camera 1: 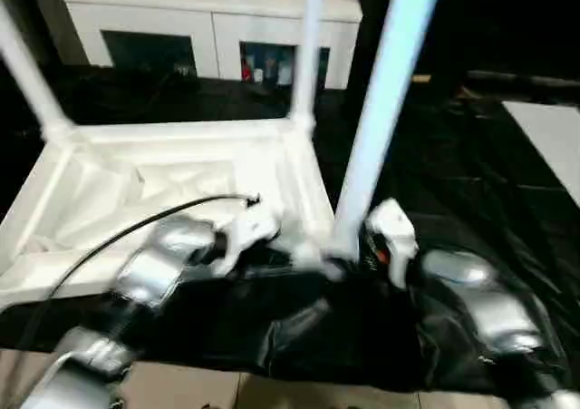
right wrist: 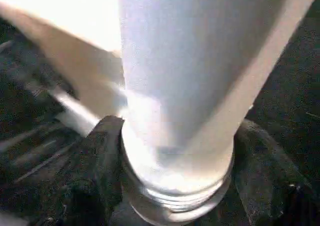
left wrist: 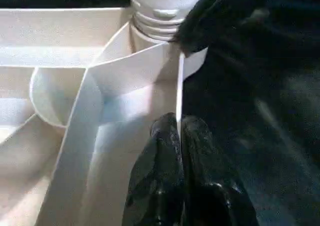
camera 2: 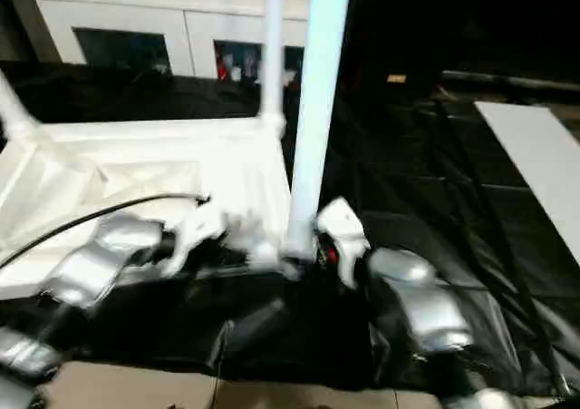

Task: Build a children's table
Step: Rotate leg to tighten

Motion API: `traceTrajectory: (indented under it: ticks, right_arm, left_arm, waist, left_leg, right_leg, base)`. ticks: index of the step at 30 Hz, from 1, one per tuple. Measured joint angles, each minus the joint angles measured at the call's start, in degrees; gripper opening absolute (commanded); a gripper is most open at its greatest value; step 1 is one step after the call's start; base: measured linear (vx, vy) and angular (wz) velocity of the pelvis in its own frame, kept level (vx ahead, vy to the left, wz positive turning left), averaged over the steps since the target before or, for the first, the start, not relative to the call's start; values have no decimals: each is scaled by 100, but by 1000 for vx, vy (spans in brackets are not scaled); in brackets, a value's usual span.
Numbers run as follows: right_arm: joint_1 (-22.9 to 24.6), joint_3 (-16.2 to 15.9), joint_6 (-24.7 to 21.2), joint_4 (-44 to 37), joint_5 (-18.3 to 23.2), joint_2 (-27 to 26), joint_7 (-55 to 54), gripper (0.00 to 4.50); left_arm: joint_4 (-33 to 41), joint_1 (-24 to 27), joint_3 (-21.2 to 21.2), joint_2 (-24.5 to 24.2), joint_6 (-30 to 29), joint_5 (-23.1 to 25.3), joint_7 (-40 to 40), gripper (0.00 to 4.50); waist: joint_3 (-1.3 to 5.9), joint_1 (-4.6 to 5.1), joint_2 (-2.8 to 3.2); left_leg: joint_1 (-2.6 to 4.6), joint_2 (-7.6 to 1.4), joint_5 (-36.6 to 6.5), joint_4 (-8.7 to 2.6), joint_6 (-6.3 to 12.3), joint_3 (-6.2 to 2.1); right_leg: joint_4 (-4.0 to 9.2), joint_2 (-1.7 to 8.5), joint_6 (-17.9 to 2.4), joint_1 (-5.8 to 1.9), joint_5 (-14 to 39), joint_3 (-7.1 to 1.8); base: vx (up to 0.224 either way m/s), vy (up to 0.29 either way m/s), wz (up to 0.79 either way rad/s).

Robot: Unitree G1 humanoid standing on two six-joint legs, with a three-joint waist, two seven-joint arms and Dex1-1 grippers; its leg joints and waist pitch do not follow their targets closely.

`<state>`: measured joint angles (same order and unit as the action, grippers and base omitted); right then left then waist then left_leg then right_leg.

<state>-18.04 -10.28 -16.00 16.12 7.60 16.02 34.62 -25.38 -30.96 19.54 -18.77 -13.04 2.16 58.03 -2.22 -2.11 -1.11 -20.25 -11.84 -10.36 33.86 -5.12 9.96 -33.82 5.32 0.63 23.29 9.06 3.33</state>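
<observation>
Quick count, what's visible rn:

- 1 tabletop [camera 1: 181, 191], upside down, ribbed side up.
- 3 legs standing up out of it: 1 near leg [camera 1: 385, 110] right btwn the right gripper's fingers, 1 far-corner leg [camera 1: 308, 55] straight beyond them, 1 far-left leg [camera 1: 27, 73] way off to the left gripper's outer side.
- 2 grippers: left gripper [left wrist: 180, 136], right gripper [right wrist: 175, 171].
- 2 silver forearms, 1 per side.
- 1 black cable [camera 1: 136, 228] looping over the left arm.
- 1 white cabinet [camera 1: 208, 19] at the back w/ 2 glass doors.
- 1 black sheet [camera 1: 453, 173] under everything.
- 1 flat white panel [camera 1: 553, 137] lying out past the right gripper.
</observation>
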Motion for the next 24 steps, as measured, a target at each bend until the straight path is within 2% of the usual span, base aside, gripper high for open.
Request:
traceTrajectory:
  ticks: [5, 9, 12, 14, 16, 17, 19, 21, 24]
  right_arm:
    - [-661, 577, -99, 1056, -225, -1103, -2148, 273]
    - [-1275, 878, 83, 1980, -436, -1474, -3224, 272]
    - [-1305, 878, 288, 2137, -549, -1475, -3229, 272]
    - [-1260, 878, 390, 2120, -550, -1474, -3222, 328]
    - [-1094, 882, 512, 1957, -545, -1535, -3148, 345]
    - [-1019, 861, 537, 1828, -543, -1618, -3072, 352]
    - [-782, 576, 588, 1464, -513, -1716, -2770, 371]
    - [-574, 379, 515, 1026, -518, -1526, -2564, 396]
    - [-361, 192, 296, 487, -552, -1010, -2081, 405]
  left_arm:
    - [-755, -367, -185, 978, -309, 184, -1457, 0]
    - [-1337, -639, -229, 1617, -318, 354, -2453, 0]
    - [-1492, -681, -222, 1662, -153, 422, -2518, 0]
    - [-1505, -683, -201, 1653, -66, 440, -2519, 0]
    - [-1539, -686, -181, 1616, 57, 504, -2628, 0]
    - [-1549, -703, -218, 1541, 87, 538, -2718, 0]
    - [-1535, -734, -327, 1403, 91, 546, -2765, 0]
    - [-1439, -737, -333, 1310, 87, 537, -2622, 0]
    - [-1221, -690, -264, 1120, 85, 531, -2241, 0]
  waist:
    - [4, 111, 13]
    - [7, 184, 62]
    - [0, 192, 80]
    - [-4, 189, 93]
    - [-7, 194, 89]
    - [-11, 226, 83]
    - [-21, 296, 74]
    - [-26, 267, 78]
    - [-32, 192, 69]
  left_leg:
    - [8, 1, 0, 8, 0, -46]
    - [10, 10, -2, 3, 4, -46]
    - [10, 8, -3, -10, 5, -56]
    - [5, 15, -3, -30, 5, -50]
    - [3, 15, -3, -33, 6, -46]
    - [2, 13, -3, -34, 6, -46]
    - [-69, 10, -2, -31, 5, -67]
    - [-81, 9, 0, -26, 6, -81]
    - [-77, 10, 1, -22, 7, -28]
  right_leg:
    - [94, 4, 1, -33, 1, 63]
    - [190, 9, 1, -76, 1, 77]
    - [260, 9, 2, -107, 1, 101]
    - [289, 17, 2, -109, 1, 101]
    - [288, 14, 2, -107, 1, 91]
    - [284, 10, 1, -94, 1, 89]
    - [282, 9, 1, -33, 0, 115]
    - [276, 9, -32, -10, -21, 123]
    - [228, 6, -58, 18, -118, 60]
  base:
    - [0, 0, 0]
    - [0, 0, 0]
    - [0, 0, 0]
    - [0, 0, 0]
    - [0, 0, 0]
    - [0, 0, 0]
    - [-9, 0, -10]
    - [0, 0, 0]
    - [0, 0, 0]
